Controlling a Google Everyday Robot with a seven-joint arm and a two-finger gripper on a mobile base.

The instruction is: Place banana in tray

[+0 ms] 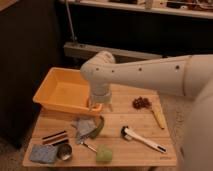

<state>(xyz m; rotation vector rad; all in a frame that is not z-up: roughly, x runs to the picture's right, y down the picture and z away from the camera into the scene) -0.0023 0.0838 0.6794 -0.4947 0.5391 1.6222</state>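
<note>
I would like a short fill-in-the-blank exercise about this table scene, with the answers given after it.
1. The colour of the tray is ____.
2. The banana lies on the table, ____ the tray.
3. The gripper hangs beside the ____, apart from the banana.
4. The grapes lie between the gripper and the ____.
Missing words: yellow; outside; tray; banana.
</note>
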